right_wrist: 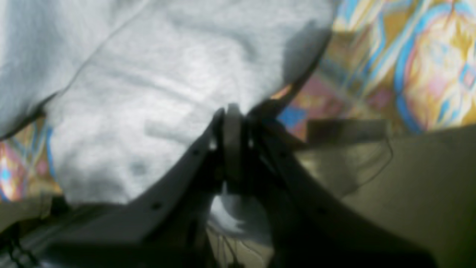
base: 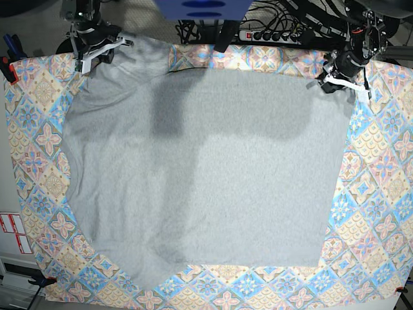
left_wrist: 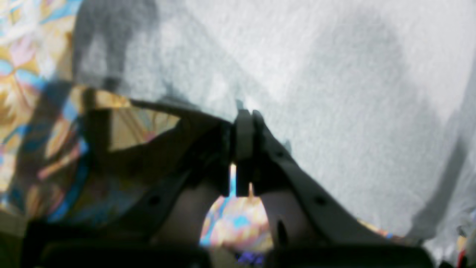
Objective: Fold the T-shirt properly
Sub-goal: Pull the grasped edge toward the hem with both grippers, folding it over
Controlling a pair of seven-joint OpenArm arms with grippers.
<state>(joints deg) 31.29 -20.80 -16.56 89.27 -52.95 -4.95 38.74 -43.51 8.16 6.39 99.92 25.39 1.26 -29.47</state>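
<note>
The shirt (base: 200,168) lies flat across the patterned cloth (base: 381,194), soft and floppy; corners are the handholds. Left pincer (base: 339,81) and right pincer (base: 97,51) each pinch a far corner.

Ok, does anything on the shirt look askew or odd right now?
The T-shirt lies mostly flat, but its near edge slants: the corner toward the right arm's side sags lower than the other. Both grippers, left and right, pinch far corners. No damage.

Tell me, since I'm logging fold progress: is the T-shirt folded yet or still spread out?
Spread out. In the base view the T-shirt lies flat as one wide sheet over the patterned cloth, with no visible flap turned over itself.
</note>
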